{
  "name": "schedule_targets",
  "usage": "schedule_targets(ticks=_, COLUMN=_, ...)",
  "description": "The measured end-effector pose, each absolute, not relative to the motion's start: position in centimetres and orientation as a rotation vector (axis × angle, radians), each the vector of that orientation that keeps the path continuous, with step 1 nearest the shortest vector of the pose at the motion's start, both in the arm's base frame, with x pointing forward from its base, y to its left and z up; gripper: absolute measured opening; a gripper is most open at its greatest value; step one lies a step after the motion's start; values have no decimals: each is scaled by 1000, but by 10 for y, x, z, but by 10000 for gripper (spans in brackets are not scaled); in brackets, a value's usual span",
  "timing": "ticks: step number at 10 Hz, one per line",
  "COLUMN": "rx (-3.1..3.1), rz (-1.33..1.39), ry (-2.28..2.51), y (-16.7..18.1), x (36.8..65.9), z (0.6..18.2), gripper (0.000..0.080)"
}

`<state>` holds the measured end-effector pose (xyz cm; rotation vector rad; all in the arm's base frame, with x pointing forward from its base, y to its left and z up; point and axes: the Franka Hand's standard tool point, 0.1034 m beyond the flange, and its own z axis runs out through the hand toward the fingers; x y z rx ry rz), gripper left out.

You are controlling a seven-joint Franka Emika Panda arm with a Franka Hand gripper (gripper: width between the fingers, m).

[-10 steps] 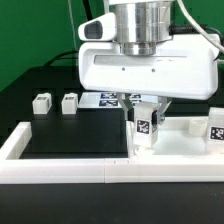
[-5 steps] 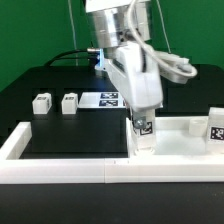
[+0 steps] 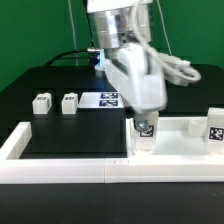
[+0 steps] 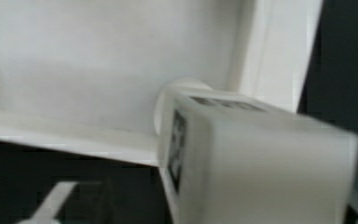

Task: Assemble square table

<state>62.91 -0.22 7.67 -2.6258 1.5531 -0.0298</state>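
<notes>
Turned well round from its broadside pose of a second ago, the gripper [image 3: 146,121] now hangs tilted over the leg block [image 3: 146,131]. The block stands upright in the square table top [image 3: 185,147], at its corner toward the exterior view's left (tag facing the camera). That twist probably screwed the leg into its socket. The jaws have let go of it; whether they are still opening, I cannot tell. A spare leg [image 3: 41,102] and its neighbour [image 3: 69,102] sit beside the marker board [image 3: 105,99].

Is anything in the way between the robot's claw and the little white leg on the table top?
Nothing visible is. The gripper is right above the leg, which stands at a corner of the white tabletop.
</notes>
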Motion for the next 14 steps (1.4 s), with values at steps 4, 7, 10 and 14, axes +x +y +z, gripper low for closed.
schedule_targets(ticks=4, rx=-2858, rz=-68, ry=1100, y=-1, x=630, z=77, gripper=647)
schedule_targets(ticks=7, rx=-3045, rz=-108, ry=602, y=6, x=632, z=78, gripper=648)
schedule_targets(ticks=10, rx=-3031, rz=-106, ry=664, y=5, x=632, z=78, gripper=479)
schedule_targets(ticks=14, rx=-2876, rz=-91, ry=1148, y=5, x=632, z=77, gripper=288)
